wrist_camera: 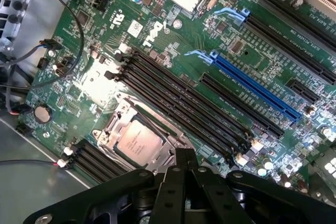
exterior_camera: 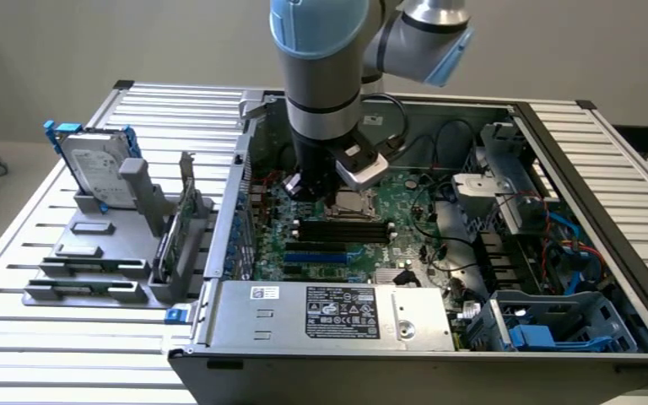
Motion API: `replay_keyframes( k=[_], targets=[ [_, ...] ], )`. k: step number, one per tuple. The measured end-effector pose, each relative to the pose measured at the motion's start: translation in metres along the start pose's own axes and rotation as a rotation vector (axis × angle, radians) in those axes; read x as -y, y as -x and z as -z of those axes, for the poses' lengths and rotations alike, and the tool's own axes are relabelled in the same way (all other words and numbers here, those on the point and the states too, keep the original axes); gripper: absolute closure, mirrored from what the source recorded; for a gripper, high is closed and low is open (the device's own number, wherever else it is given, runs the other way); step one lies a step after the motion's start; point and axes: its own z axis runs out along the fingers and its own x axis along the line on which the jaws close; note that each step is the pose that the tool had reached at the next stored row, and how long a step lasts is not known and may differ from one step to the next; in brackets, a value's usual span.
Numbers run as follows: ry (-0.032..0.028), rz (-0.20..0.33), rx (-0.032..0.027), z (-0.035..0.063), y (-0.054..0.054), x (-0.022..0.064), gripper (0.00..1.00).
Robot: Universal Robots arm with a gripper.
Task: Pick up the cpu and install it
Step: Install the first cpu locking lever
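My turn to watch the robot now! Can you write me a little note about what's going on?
Gripper: shut, holding nothing that shows, just above the green board inside the computer case.
Cpu: lying flat in the metal-framed socket on the board, beside the black memory slots.
Done: the cpu is in its socket.
Left: I can't tell whether the socket frame is latched down.
Hard drive: standing in its holder outside the case, untouched.

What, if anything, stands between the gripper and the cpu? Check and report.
Nothing visible does. In the wrist view the cpu already lies inside the metal-framed socket on the green board, and the shut gripper sits just beside it over the socket's edge, with no cable or part between them.
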Motion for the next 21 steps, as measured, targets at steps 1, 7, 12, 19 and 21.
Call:
replay_keyframes(
  k=[1, 7, 12, 19, 21],
  targets=[
    [0.0002, 0.0, -0.0004, -0.0009, 0.001, 0.0001, 0.89],
    [0.0037, -0.007, -0.0045, -0.0067, 0.006, 0.0022, 0.89],
    [0.0077, -0.02, -0.0055, -0.0123, 0.008, 0.0047, 0.89],
    [0.0171, -0.032, -0.0049, -0.0218, 0.009, 0.008, 0.89],
    [0.0212, -0.037, -0.004, -0.0248, 0.01, 0.0089, 0.89]
  ],
)
